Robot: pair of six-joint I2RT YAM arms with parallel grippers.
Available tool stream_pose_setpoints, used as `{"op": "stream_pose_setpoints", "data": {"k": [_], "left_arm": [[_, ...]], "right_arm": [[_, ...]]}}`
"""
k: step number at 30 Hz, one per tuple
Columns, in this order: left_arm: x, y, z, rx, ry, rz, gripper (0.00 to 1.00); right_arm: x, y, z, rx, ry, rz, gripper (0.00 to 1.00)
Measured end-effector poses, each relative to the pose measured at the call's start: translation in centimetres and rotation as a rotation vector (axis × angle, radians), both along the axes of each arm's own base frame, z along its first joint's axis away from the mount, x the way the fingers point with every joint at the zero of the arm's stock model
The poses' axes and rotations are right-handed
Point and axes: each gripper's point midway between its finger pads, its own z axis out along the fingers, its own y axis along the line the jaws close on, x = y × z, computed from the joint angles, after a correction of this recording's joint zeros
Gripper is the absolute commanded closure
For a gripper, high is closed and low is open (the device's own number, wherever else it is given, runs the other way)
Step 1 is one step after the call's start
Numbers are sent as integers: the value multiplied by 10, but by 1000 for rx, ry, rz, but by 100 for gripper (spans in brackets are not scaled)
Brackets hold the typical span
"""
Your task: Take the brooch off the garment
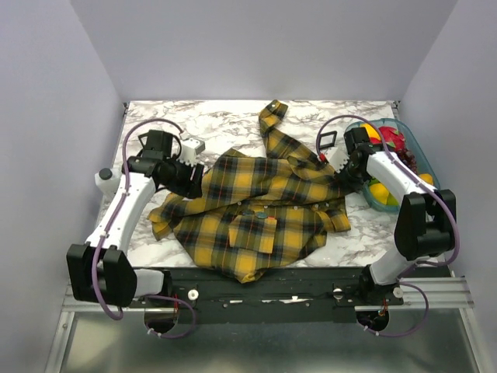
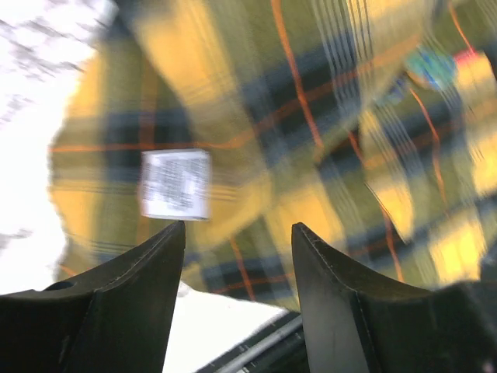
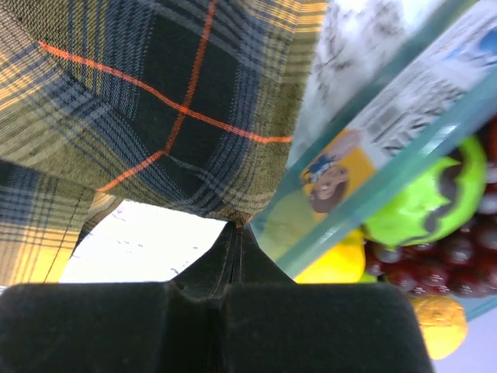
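The soft plaid flannel shirt (image 1: 256,190) lies crumpled on the marble tabletop (image 1: 225,124). The left gripper (image 2: 238,227) stands wide over the cloth, nothing between its fingers. Its blurred wrist view shows the round teal brooch (image 2: 431,68), on the shirt ahead and to its right, and a white label (image 2: 176,185) just ahead. The right gripper (image 3: 235,233) is closed at the shirt's edge, a clear teal tray (image 3: 373,179) just to its right.
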Motion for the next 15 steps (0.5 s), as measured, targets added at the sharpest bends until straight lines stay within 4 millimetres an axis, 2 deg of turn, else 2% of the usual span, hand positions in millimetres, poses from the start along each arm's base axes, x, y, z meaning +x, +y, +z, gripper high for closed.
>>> {"op": "stream_pose_setpoints", "data": {"k": [2,6,8,10,12,15], "left_arm": [[23,6,7,22,-47,38,34],[91,20,33,47,-183,113,34],[118,23,35,56,-216,125,34],[136,22,23,59,-194,121,31],[151,19,1,48,-135,111,18],[160,7,-38,-17,-10,74,18]], "right_arm": [[-2,-4,-5,-17,13,-2,99],[7,-5,-5,-27,-17,-4,100],[8,-5,-6,-28,-15,-8,100],[9,-5,-9,-28,-8,-16,100],[10,-5,-11,-28,-2,-22,100],[11,-4,-13,-26,3,-31,100]]}}
